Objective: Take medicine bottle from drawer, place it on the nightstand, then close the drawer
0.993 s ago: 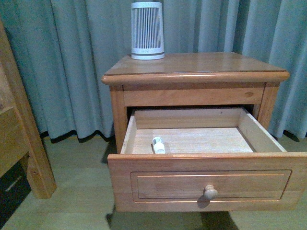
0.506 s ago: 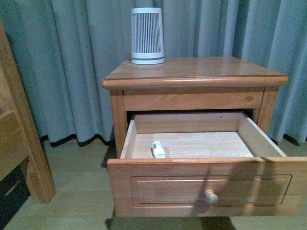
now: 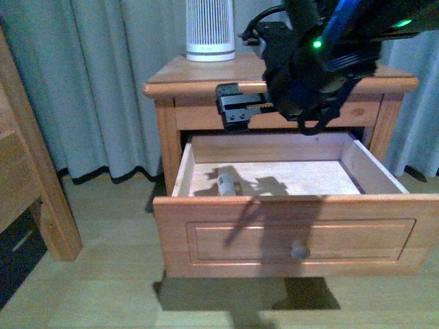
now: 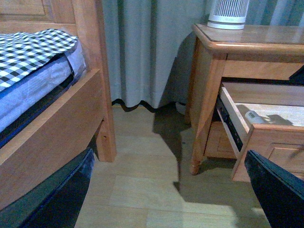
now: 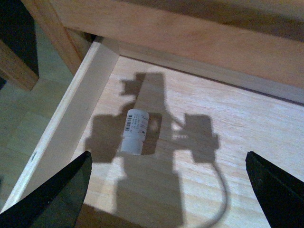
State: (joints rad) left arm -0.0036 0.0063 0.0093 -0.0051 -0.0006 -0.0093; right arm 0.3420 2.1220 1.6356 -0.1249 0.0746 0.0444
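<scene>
The tiny white plastic medicine bottle (image 3: 226,184) lay on its side on the pale floorboard of the pulled-out orange-brown wooden drawer (image 3: 295,205), close to the side wall on your left in the front view and near the front panel, its length running roughly front to back. The drawer stood open from the small orange-brown wooden nightstand (image 3: 206,87), whose top carried only the tall white ribbed cylinder appliance (image 3: 210,31). The step in hand looked like the reach for the bottle, so you would have done well to bring the black right gripper (image 3: 231,110) straight down over the bottle with the fingers set across its width, one on each flank, since a round body lying flat would likely roll if nudged from one side only. I judged that closing on the labelled barrel would be safer than on the cap end, and that you should mind the near side wall, which left little room for the outer finger. The right arm reached in from the right, above the open drawer and just below the nightstand's top edge, the gripper above the bottle and throwing its shadow across it; in the right wrist view its dark fingers (image 5: 59,194) sat wide apart, holding nothing. The left gripper (image 4: 166,199) hung well away, facing the floor between a wooden bed frame (image 4: 52,128) and the nightstand, its jaws likewise spread and empty.
</scene>
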